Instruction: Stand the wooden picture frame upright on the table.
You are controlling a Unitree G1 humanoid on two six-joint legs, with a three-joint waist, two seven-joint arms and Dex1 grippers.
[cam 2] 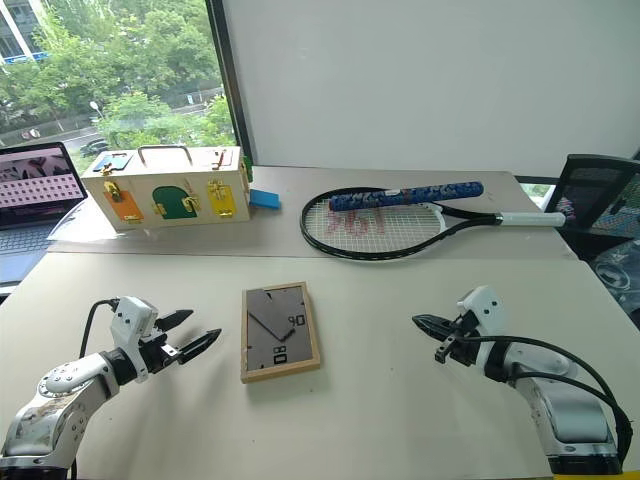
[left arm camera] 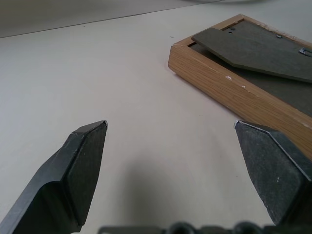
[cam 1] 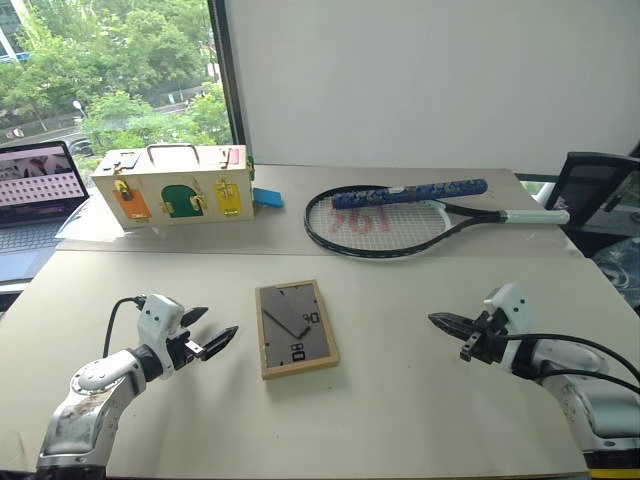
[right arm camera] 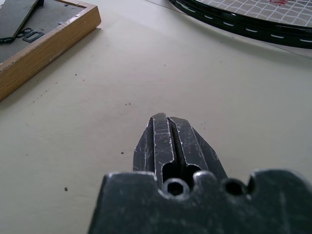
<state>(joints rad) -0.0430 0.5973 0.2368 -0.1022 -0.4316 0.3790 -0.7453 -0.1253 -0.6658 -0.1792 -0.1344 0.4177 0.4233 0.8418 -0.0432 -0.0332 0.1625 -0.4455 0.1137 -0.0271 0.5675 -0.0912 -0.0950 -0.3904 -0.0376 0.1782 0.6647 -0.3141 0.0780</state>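
The wooden picture frame (cam 1: 296,328) lies flat and face down on the table (cam 1: 400,400), its dark backing and stand flap facing up. It sits between my two grippers, nearer the left one. My left gripper (cam 1: 214,331) hovers open just left of the frame, pointing at its side edge (left arm camera: 229,90), and holds nothing. To the frame's right, well apart from it, my right gripper (cam 1: 436,320) is shut and empty, with a frame corner (right arm camera: 44,44) in its wrist view.
A tennis racket (cam 1: 400,215) lies behind the frame toward the right. A pale wooden latch box (cam 1: 173,185) with coloured doors stands at the back left, a blue block (cam 1: 267,197) beside it. A laptop (cam 1: 35,190) is at far left, a dark chair (cam 1: 595,190) at far right.
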